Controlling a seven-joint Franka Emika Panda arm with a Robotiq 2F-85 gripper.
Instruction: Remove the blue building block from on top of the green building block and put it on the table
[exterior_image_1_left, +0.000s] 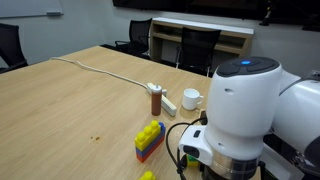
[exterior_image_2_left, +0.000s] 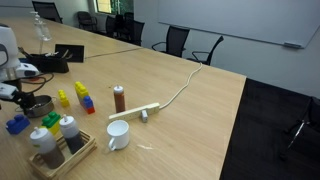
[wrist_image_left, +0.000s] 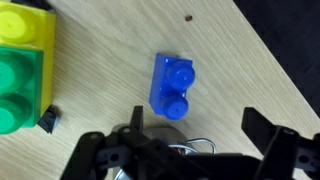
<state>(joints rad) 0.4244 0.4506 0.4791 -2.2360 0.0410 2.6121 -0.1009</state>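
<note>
The blue building block (wrist_image_left: 172, 88) lies flat on the wooden table (wrist_image_left: 250, 60), studs up, apart from every other brick. It also shows at the table's near edge in an exterior view (exterior_image_2_left: 17, 125). The green building block (wrist_image_left: 18, 92) sits at the left of the wrist view, touching a yellow brick (wrist_image_left: 25, 25). In an exterior view the green block (exterior_image_2_left: 50, 121) is beside the caddy. My gripper (wrist_image_left: 155, 122) is open and empty, hovering near the blue block. It is also visible in an exterior view (exterior_image_2_left: 12, 92).
A yellow-blue-red brick stack (exterior_image_1_left: 149, 140) (exterior_image_2_left: 84, 98), a brown bottle (exterior_image_2_left: 119, 98), a white mug (exterior_image_2_left: 118, 135), a power strip with cable (exterior_image_2_left: 142, 111), a silver bowl (exterior_image_2_left: 38, 105) and a caddy of bottles (exterior_image_2_left: 58, 145) stand on the table. Office chairs line the far side.
</note>
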